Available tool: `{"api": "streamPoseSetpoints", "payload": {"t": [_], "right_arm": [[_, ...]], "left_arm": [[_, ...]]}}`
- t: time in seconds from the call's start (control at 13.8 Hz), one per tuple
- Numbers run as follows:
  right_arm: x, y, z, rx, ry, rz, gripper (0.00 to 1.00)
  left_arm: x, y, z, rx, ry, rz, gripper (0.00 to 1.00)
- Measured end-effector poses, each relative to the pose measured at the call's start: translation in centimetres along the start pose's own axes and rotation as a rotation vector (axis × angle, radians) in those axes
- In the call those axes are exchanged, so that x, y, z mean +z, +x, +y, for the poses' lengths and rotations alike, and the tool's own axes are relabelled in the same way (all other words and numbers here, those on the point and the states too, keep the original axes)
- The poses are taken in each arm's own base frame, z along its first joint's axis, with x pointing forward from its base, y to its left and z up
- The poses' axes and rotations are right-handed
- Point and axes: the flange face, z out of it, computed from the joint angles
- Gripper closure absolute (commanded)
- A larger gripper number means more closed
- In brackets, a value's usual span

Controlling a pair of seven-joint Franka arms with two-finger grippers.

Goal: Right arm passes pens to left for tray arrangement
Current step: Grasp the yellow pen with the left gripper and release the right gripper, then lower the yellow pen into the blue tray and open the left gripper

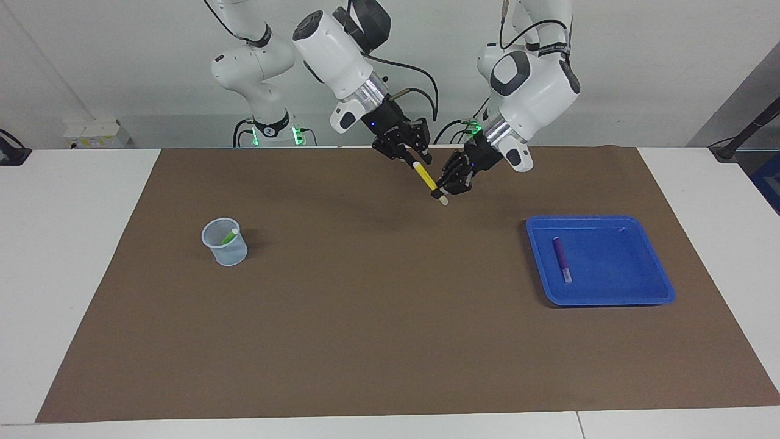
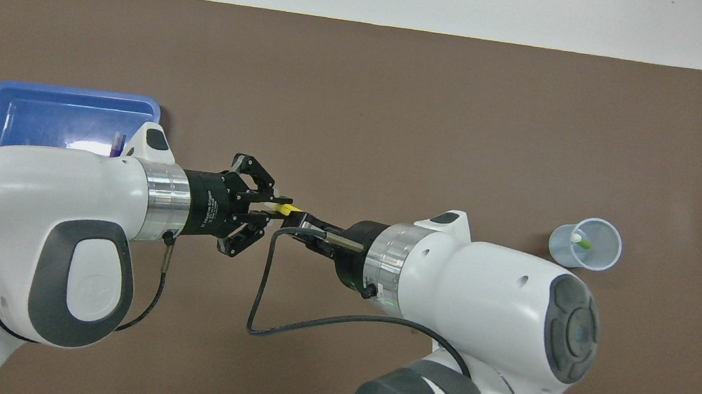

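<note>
- Left gripper (image 1: 443, 190) clamps the slim yellow marker pen (image 1: 426, 177) over the brown mat (image 1: 378, 317).
- Right gripper (image 1: 418, 160) at the pen's upper end; grip undetermined.
- Shallow blue plastic tray (image 1: 646, 268) lies well apart, near the mat's edge at the left arm's end.

SETTING: you're at a robotics lab bench | EVIDENCE: two white arms (image 1: 341, 55) on a white table (image 1: 73, 244), brown mat (image 1: 365, 317), bare grey wall (image 1: 122, 61)

My facing camera looks down from high across the table toward both arms; my overhead looks steeply down from above them, sharing the brown mat (image 1: 390, 317).
</note>
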Motion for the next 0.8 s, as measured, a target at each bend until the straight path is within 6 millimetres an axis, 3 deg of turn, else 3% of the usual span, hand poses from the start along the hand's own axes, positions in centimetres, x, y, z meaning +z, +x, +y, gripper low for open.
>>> {"api": "streamPoseSetpoints", "payload": {"t": [0.22,0.51,0.8], "right_arm": [[-3.6,4.2,1.9,-0.051,-0.101,-0.003,0.0],[-7.5,9.7,7.9,-0.179,-0.26,-0.039,0.0],[-10.6,13.6,13.7,-0.441,-0.502,-0.048,0.0]], "left_arm": [[-0.7,1.9,-0.2,0.167,0.068,0.007,1.0],[-4.5,5.7,0.1,0.425,0.188,0.061,1.0],[-6.4,8.8,-0.2,0.724,0.317,0.164,1.0]]}}
